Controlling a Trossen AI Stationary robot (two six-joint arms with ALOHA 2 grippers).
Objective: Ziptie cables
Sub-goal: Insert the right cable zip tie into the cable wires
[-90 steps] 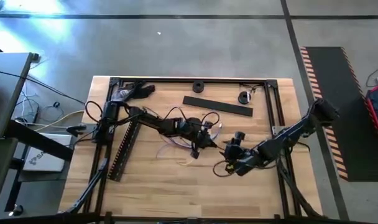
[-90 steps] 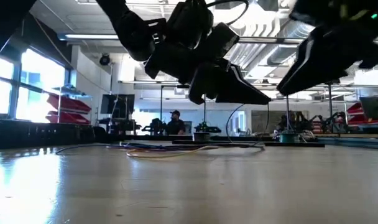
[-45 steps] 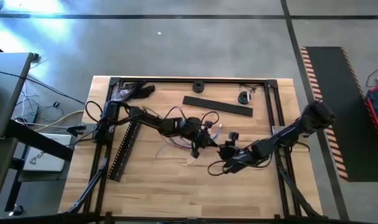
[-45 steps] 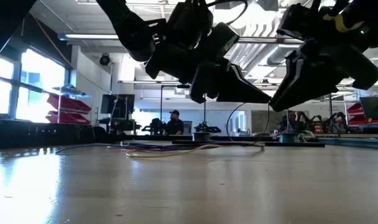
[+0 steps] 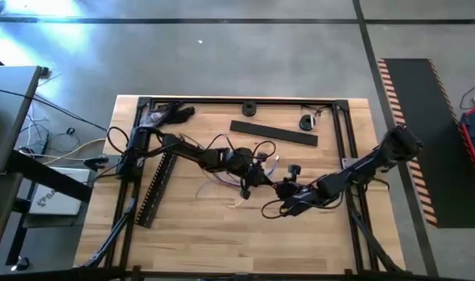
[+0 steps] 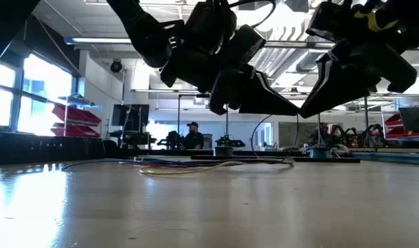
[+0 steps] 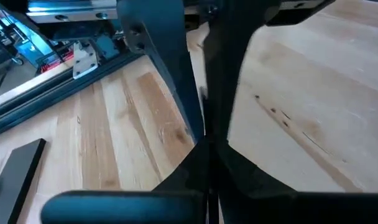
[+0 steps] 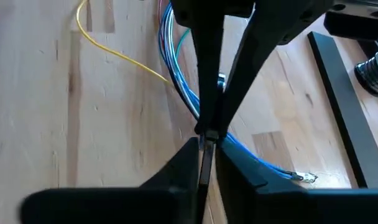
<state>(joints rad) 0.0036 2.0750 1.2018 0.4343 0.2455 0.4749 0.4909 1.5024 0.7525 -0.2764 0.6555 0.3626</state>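
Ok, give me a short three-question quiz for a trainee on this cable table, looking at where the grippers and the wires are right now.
1. True or false: in the low view, the cables lie flat on the table and both grippers hang above them.
2. Multiple choice: in the right wrist view, what colour is the lone wire curving away from the blue bundle? A) red B) yellow C) green
3. Fill in: in the high view, the right gripper sits close beside the ____ gripper near the table's middle.

Key: 1 true; 2 B; 3 left.
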